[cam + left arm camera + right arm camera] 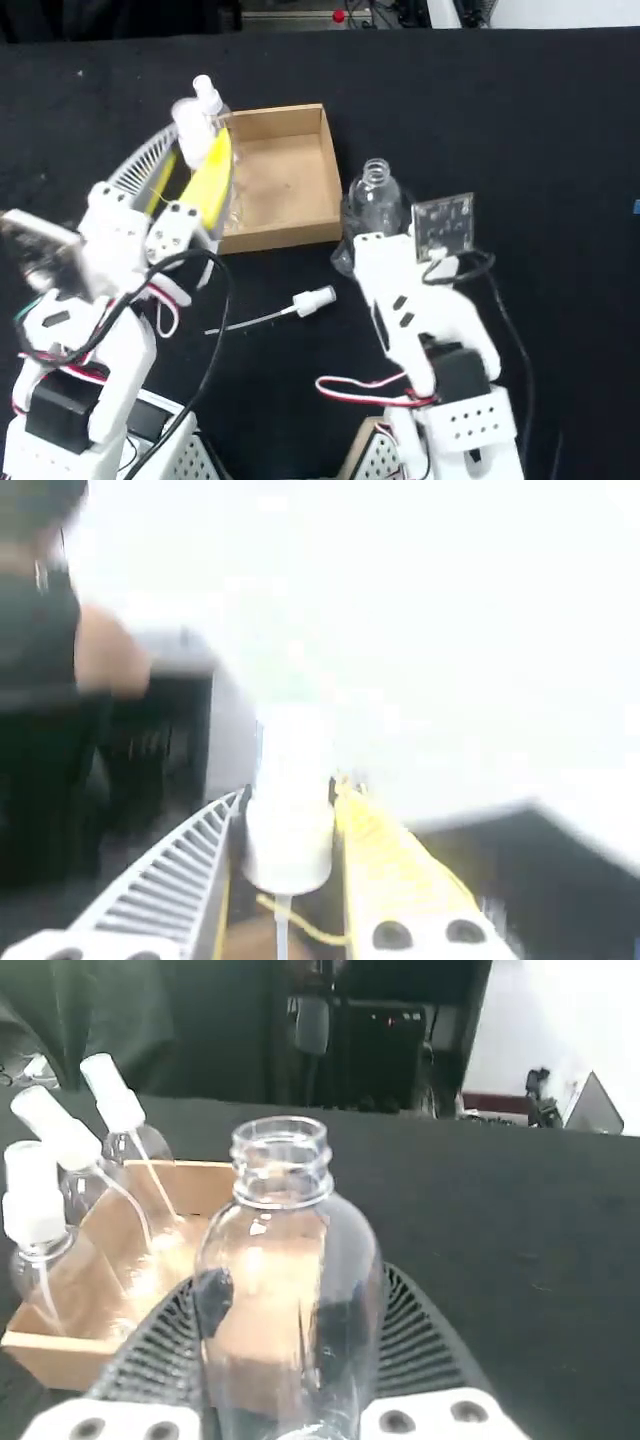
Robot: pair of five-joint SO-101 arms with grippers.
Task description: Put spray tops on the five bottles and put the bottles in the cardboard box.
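The high view counts one cardboard box [285,235], two loose spray tops [315,300], one capped bottle [205,100] and one uncapped bottle [375,190]. The left gripper [203,130] is closed around a loose spray top over the box's left wall, with the white head aimed at the table's far side. The right gripper [368,222] clasps the uncapped bottle just right of the box, upright with its neck up. The other loose spray top lies flat on the black table [560,150] in front of the box, its head to the right and its thin tube trailing left. In the left wrist view, the spray top's white head [290,780] sits pinched between the ribbed white finger and the yellow one. In the right wrist view, the black fingers [420,1340] hug the standing uncapped bottle [285,1220]. Beyond it, three capped bottles [135,1150] lean at the box [60,1355].
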